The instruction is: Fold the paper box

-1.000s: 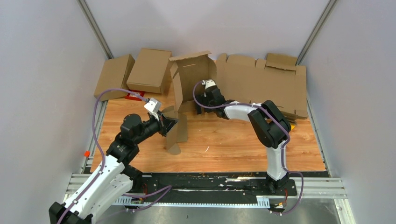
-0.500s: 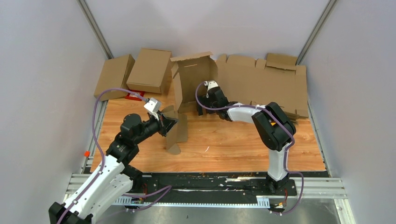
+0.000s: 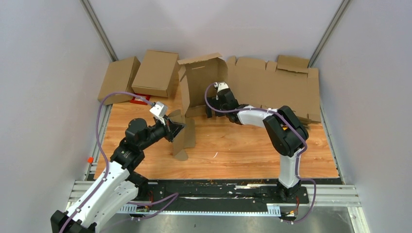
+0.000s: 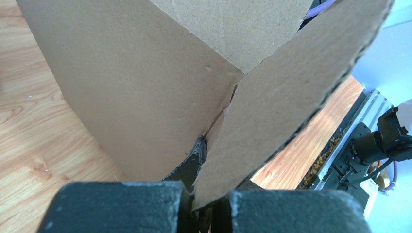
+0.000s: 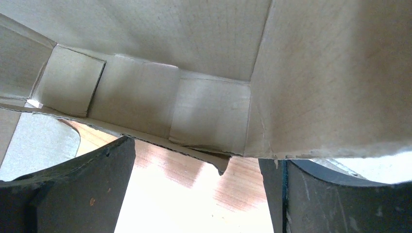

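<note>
The paper box [image 3: 201, 82], plain brown cardboard, stands half-formed at the back middle of the table, with its open side facing the arms. A long flap [image 3: 184, 138] hangs from it down to the left. My left gripper [image 3: 176, 128] is shut on this flap. In the left wrist view the flap [image 4: 282, 107] runs between the closed jaws of the left gripper [image 4: 206, 204]. My right gripper [image 3: 210, 109] is open at the box's lower edge. In the right wrist view the right gripper [image 5: 197, 170] shows wide-open jaws, with the box's inner walls [image 5: 209, 63] just above the fingers.
Two folded brown cartons [image 3: 119, 77] [image 3: 156, 73] lie at the back left, with a small red card [image 3: 141, 98] under them. A wide sheaf of notched cardboard sheets [image 3: 272, 90] leans at the back right. Grey walls stand on both sides.
My right arm has shifted only very slightly to the right, and the box looks almost the same. The left arm and its flap have not moved.
</note>
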`<state>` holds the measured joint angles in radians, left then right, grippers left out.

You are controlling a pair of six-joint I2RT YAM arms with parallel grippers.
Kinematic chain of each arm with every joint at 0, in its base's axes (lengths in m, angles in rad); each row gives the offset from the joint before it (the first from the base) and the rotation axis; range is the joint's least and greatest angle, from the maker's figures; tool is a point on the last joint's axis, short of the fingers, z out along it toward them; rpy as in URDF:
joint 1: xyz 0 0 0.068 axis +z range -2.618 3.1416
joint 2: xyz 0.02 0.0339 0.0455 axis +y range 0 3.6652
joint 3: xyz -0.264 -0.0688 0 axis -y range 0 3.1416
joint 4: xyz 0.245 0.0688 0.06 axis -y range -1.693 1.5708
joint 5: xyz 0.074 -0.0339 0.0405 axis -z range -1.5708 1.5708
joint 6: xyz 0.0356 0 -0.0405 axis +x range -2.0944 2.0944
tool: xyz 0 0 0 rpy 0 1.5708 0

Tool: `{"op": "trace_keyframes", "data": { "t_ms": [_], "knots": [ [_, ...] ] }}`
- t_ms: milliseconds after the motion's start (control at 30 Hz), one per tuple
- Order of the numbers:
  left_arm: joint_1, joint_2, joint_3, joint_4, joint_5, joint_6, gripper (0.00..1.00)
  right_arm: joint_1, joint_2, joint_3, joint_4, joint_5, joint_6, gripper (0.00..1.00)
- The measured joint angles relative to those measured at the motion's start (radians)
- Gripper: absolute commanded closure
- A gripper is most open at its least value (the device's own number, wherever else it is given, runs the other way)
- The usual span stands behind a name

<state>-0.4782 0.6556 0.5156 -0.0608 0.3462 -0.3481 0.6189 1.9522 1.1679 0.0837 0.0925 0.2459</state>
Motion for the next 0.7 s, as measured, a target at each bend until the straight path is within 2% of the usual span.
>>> {"op": "trace_keyframes", "data": {
  "t_ms": [167, 333, 467, 600, 700],
  "knots": [
    [0.0, 0.0, 0.0, 0.001, 0.0, 0.0, 1.0, -0.009, 0.0, 0.0, 0.005, -0.016, -0.003, 0.08],
    [0.0, 0.004, 0.002, 0.002, 0.003, 0.0, 1.0, -0.012, 0.0, -0.002, 0.027, -0.035, -0.005, 0.0],
    [0.0, 0.007, 0.003, 0.002, 0.004, 0.0, 1.0, -0.014, 0.0, -0.003, 0.047, -0.043, -0.007, 0.0],
    [0.0, 0.01, 0.003, 0.004, 0.007, 0.0, 1.0, -0.017, 0.0, -0.003, 0.059, -0.043, -0.006, 0.04],
    [0.0, 0.013, 0.004, 0.006, 0.01, 0.0, 1.0, -0.018, 0.0, -0.002, 0.064, -0.043, -0.007, 0.11]
  ]
}}
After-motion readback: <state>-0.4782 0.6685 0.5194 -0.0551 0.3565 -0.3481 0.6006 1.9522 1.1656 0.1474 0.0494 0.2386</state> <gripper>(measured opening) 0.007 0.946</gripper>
